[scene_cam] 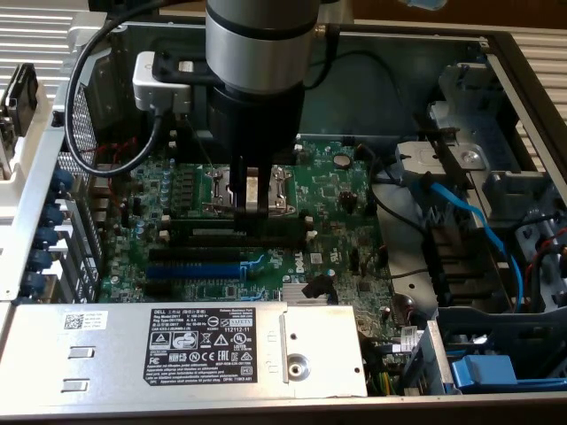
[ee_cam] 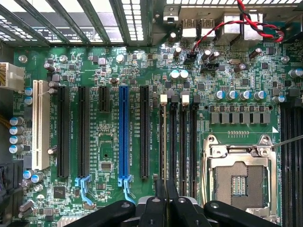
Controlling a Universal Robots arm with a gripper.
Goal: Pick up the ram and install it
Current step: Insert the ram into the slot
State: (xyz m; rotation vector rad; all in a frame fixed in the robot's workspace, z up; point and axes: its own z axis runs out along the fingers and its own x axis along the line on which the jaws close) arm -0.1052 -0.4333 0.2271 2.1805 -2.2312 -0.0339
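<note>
The pincer [ee_cam: 164,188], pinched narrow on the ram [ee_cam: 164,142], holds it lengthwise along the memory slots [ee_cam: 182,142], running 9-to-3 o'clock in the exterior view.

A pale ribbed surface [scene_cam: 35,35] is seen at ten o'clock of the exterior view and again at two o'clock, beyond the grey metal case wall [scene_cam: 416,53]. A brown strip [scene_cam: 381,18], possibly wood, is glimpsed at one o'clock. Strong, uneven light is cast throughout.

Arm [scene_cam: 261,53] vertical, straight down from above; jaws narrow, almost together
</note>
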